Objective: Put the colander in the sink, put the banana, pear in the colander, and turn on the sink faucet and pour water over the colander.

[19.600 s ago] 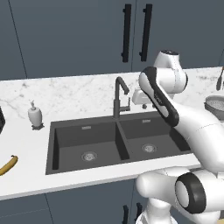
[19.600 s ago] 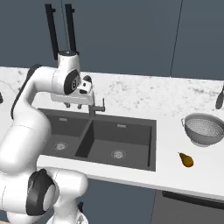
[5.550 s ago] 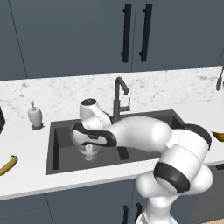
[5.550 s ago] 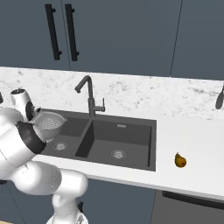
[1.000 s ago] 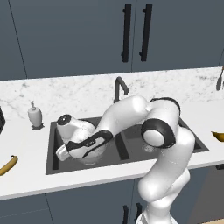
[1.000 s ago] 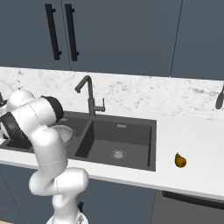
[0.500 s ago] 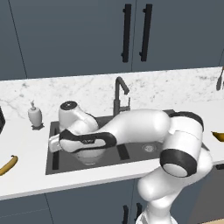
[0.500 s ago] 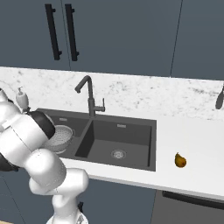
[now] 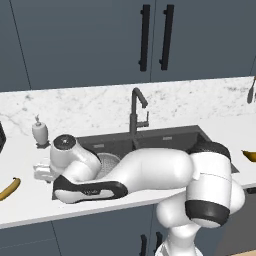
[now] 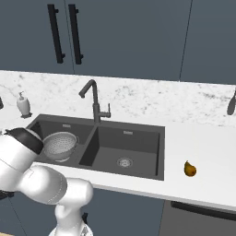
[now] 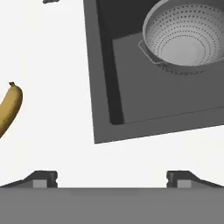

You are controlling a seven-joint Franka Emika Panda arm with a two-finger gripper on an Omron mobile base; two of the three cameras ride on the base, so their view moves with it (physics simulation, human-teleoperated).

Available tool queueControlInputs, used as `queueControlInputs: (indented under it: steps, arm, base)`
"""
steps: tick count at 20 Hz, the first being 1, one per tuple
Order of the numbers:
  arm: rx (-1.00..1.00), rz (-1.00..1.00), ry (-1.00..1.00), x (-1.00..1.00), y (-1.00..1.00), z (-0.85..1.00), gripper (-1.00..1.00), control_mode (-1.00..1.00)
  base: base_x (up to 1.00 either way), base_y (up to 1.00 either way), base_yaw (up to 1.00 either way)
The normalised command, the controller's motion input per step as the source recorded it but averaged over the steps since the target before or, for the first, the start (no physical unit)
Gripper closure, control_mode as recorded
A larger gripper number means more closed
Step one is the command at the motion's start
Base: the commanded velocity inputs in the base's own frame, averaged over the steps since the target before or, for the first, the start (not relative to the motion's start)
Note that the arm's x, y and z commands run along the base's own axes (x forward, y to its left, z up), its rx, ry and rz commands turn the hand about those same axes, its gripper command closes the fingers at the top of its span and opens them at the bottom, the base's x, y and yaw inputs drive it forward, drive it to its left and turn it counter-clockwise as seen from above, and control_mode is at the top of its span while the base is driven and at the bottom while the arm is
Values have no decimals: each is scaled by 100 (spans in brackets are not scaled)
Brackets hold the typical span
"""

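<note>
Charcoal and twin-basined, the one sink point(image 10: 138, 154) already has the one colander point(image 10: 61, 144) sitting upright in its left basin, so the step in hand looks to be the first fruit. I'd have the gripper point(image 11: 111, 177), its fingers spread wide and empty over the white counter point(image 11: 52, 131), line up across the banana's middle before it drops. I count one faucet point(image 10: 94, 103), one banana point(image 9: 10, 189) left of the sink and one pear point(image 10: 189, 169) well to its right.
</note>
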Motion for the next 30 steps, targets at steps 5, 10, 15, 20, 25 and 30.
queueControlInputs:
  steps: [5,10,15,20,25,30]
  arm:
    - [27,-34,41,-6,52,78,-100,-100]
    - [5,-11,18,0,52,13,-100,-100]
    - [-15,0,1,0,50,-45,-100,-100]
    - [-4,0,4,9,28,0,-100,-100]
    - [-9,0,10,14,43,-3,-100,-100]
    - [-6,0,10,18,32,0,-100,-100]
  base:
    - [0,0,0]
    - [0,0,0]
    - [0,0,0]
    - [0,0,0]
    - [0,0,0]
    - [0,0,0]
